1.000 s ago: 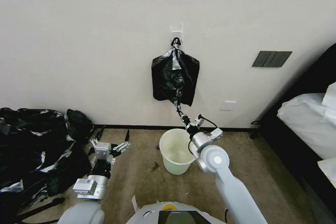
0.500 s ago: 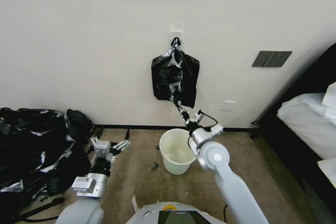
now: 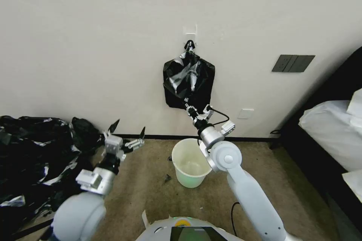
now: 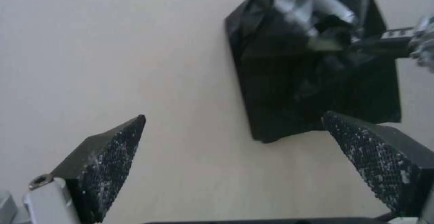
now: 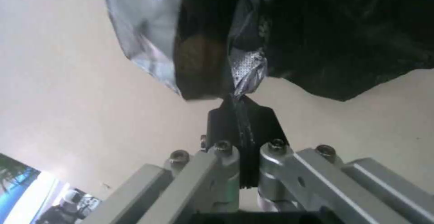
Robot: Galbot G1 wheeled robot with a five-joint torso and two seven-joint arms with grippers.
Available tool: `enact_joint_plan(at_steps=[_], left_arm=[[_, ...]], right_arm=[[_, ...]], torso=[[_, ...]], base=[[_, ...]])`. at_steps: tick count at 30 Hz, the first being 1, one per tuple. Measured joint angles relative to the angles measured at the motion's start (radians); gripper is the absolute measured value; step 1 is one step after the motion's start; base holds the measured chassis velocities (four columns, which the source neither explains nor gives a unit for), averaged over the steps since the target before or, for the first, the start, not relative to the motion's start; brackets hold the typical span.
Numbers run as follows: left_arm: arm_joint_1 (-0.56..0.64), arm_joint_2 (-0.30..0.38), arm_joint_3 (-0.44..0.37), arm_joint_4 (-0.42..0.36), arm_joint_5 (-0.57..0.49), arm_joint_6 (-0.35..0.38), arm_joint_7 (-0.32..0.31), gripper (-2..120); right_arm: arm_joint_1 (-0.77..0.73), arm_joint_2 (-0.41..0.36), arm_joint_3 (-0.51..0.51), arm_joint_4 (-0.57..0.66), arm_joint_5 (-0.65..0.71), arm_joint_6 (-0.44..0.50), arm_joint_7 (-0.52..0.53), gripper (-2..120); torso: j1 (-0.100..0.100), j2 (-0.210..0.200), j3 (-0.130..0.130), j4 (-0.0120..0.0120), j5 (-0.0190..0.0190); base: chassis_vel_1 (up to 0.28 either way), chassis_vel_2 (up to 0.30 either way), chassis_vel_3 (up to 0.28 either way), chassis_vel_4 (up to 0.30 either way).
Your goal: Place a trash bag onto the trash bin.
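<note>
The trash bag (image 3: 188, 83) hangs from a hook (image 3: 189, 43) on the wall, directly above the trash bin (image 3: 190, 162) on the carpet. The right gripper (image 3: 187, 106), raised above the bin, is clamped on the bag's lower edge. The left gripper (image 3: 127, 132) hovers left of the bin, fingers spread wide and holding nothing.

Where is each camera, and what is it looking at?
Head view: from the robot's head, down at wall, trash bin, both arms.
Left wrist view: toward the wall, past the open left gripper.
Right wrist view: up along the right gripper, shut on the trash bag.
Shared: the hanging black bag.
</note>
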State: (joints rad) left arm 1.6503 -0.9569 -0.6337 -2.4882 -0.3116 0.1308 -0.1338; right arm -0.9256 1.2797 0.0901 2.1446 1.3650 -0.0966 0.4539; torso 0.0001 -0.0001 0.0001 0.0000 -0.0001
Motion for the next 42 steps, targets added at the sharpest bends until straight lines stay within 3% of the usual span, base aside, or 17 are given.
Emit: enact_joint_plan(at_steps=[1, 5, 10, 12, 16, 18, 20, 21, 23, 25, 28, 33, 37, 40, 42], left_arm=[[0.0, 0.0, 0.0, 0.0, 0.0, 0.0, 0.0, 100], [-0.142, 0.124, 0.037, 0.049, -0.091, 0.025, -0.002, 100], [-0.305, 0.2, 0.074, 0.089, -0.174, 0.058, -0.002, 100], [-0.427, 0.253, 0.133, 0.128, -0.218, 0.073, 0.0, 100], [-0.531, 0.282, 0.202, 0.158, -0.246, 0.09, 0.001, 100], [-0.647, 0.292, 0.283, 0.19, -0.257, 0.102, 0.001, 100], [-0.778, 0.291, 0.377, 0.23, -0.261, 0.11, 0.001, 100], [-0.778, 0.291, 0.377, 0.23, -0.261, 0.11, 0.001, 100], [-0.882, 0.282, 0.476, 0.266, -0.262, 0.122, 0.001, 100], [-0.914, 0.278, 0.509, 0.275, -0.262, 0.13, 0.001, 100], [-1.04, 0.25, 0.621, 0.327, -0.259, 0.167, -0.001, 100], [-1.204, 0.194, 0.722, 0.414, -0.258, 0.19, -0.004, 100], [-1.261, 0.167, 0.771, 0.449, -0.258, 0.196, -0.005, 100], [-1.355, 0.106, 0.873, 0.522, -0.257, 0.216, -0.008, 100], [-1.372, 0.095, 0.898, 0.533, -0.255, 0.226, -0.011, 100]], right_arm=[[0.0, 0.0, 0.0, 0.0, 0.0, 0.0, 0.0, 0], [-0.001, 0.007, -0.018, -0.025, -0.053, 0.0, -0.02, 0], [-0.003, 0.015, -0.028, -0.035, -0.069, -0.001, -0.025, 0], [-0.004, 0.02, -0.03, -0.043, -0.077, -0.001, -0.028, 0], [-0.004, 0.021, -0.033, -0.049, -0.081, -0.001, -0.033, 0], [-0.001, 0.02, -0.036, -0.058, -0.089, -0.001, -0.042, 0], [0.002, 0.02, -0.04, -0.065, -0.099, -0.001, -0.048, 0], [0.002, 0.02, -0.04, -0.065, -0.099, -0.001, -0.048, 0], [0.004, 0.021, -0.043, -0.069, -0.105, -0.001, -0.051, 0], [0.004, 0.021, -0.044, -0.07, -0.107, -0.001, -0.052, 0], [0.0, 0.021, -0.045, -0.073, -0.114, -0.001, -0.057, 0], [-0.003, 0.022, -0.044, -0.072, -0.117, -0.001, -0.06, 0], [-0.003, 0.021, -0.043, -0.074, -0.121, -0.001, -0.061, 0], [-0.005, 0.021, -0.036, -0.075, -0.126, 0.0, -0.064, 0], [-0.006, 0.022, -0.034, -0.075, -0.128, 0.0, -0.065, 0]], torso=[[0.0, 0.0, 0.0, 0.0, 0.0], [0.0, 0.0, 0.0, 0.0002, -0.0002], [0.0, 0.0, 0.0, -0.0002, -0.0002], [0.0, 0.0, 0.0, -0.0003, -0.0001], [0.0, 0.0, 0.0, 0.0002, -0.0001], [0.0, 0.0, 0.0, 0.0003, -0.0001], [0.0, 0.0, 0.0, -0.0001, 0.0], [0.0, 0.0, 0.0, -0.0001, 0.0], [0.0, 0.0, 0.0, -0.0003, 0.0], [0.0, 0.0, 0.0, 0.0, 0.0], [0.0, 0.0, 0.0, 0.0001, 0.0], [0.0, 0.0, 0.0, 0.0001, 0.0003], [0.0, 0.0, 0.0, 0.0, 0.0002], [0.0, 0.0, 0.0, -0.0003, 0.0003], [0.0, 0.0, 0.0, -0.0001, 0.0002]], base=[[0.0, 0.0, 0.0, 0.0], [0.0, 0.0, 0.0, 0.0], [0.0, 0.0, 0.0, 0.0], [0.0, 0.0, 0.0, 0.0], [0.0, 0.0, 0.0, 0.0], [0.0, 0.0, 0.0, 0.0], [0.0, 0.0, 0.0, 0.0], [0.0, 0.0, 0.0, 0.0], [0.0, 0.0, 0.0, 0.0], [0.0, 0.0, 0.0, 0.0], [0.0, 0.0, 0.0, 0.0], [0.0, 0.0, 0.0, 0.0], [0.0, 0.0, 0.0, 0.0], [0.0, 0.0, 0.0, 0.0], [0.0, 0.0, 0.0, 0.0]])
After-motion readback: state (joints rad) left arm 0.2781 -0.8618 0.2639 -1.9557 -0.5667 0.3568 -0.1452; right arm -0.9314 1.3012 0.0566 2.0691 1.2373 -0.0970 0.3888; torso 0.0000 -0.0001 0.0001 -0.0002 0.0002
